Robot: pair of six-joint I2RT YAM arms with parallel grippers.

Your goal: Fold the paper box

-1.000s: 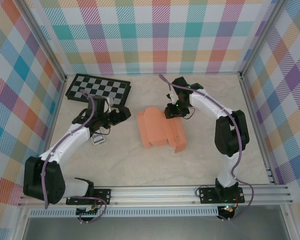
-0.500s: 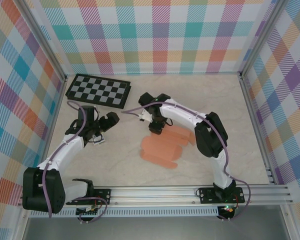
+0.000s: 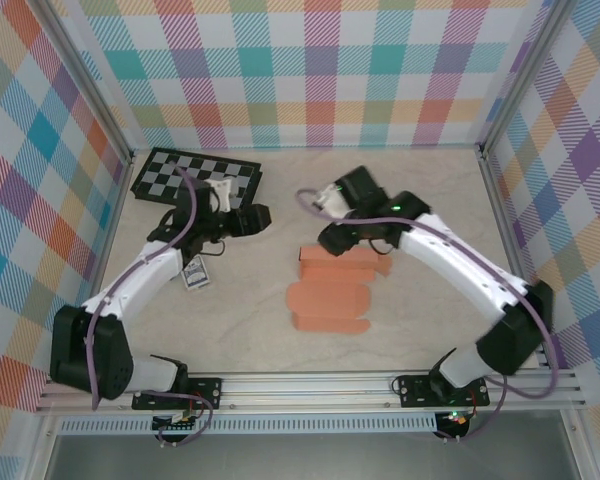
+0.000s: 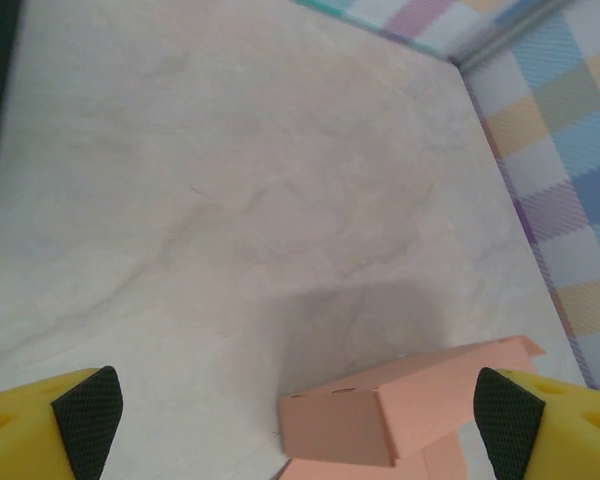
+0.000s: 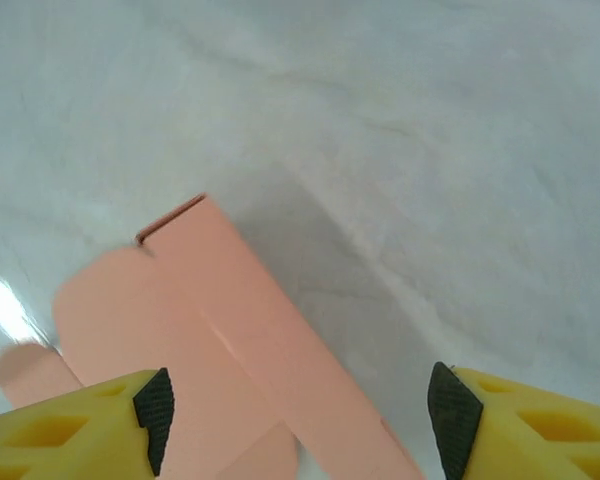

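**Fold the Paper Box: End Effector Status and Hazards**

**Status.** My right end effector (image 5: 300, 412) has its jaws well apart and grips nothing. Its yellow fingers (image 5: 60, 425) straddle the paper box (image 5: 210, 330), which lies beneath them on the surface (image 5: 450, 130). My left end effector (image 4: 298, 422) is spread wide and is equally empty. It points at the box from the left, near it but not touching.

**Workpiece.** The top view places the box at mid-surface, between my two arms. Its far portion looks folded over into a narrow rectangular section. The near portion lies flat, with rounded flaps exposed. I judge the fold to be partly done.

**Hazards.**
- Spring-back: nothing holds the folded section down, so the creased card may reopen.
- Sliding: the card is thin and the surface looks smooth. A push from one side, without my left end effector bracing the other, would likely shift the whole sheet rather than bend a flap.
- False crease: closing on two layers, or away from a scored line, could dent the card.
- Missed pick: a flat flap offers little edge, so my fingers may scrape the surface instead.
- Collision: the checkerboard (image 3: 195, 180) lies just beyond my left arm, and a wide swing could strike it.
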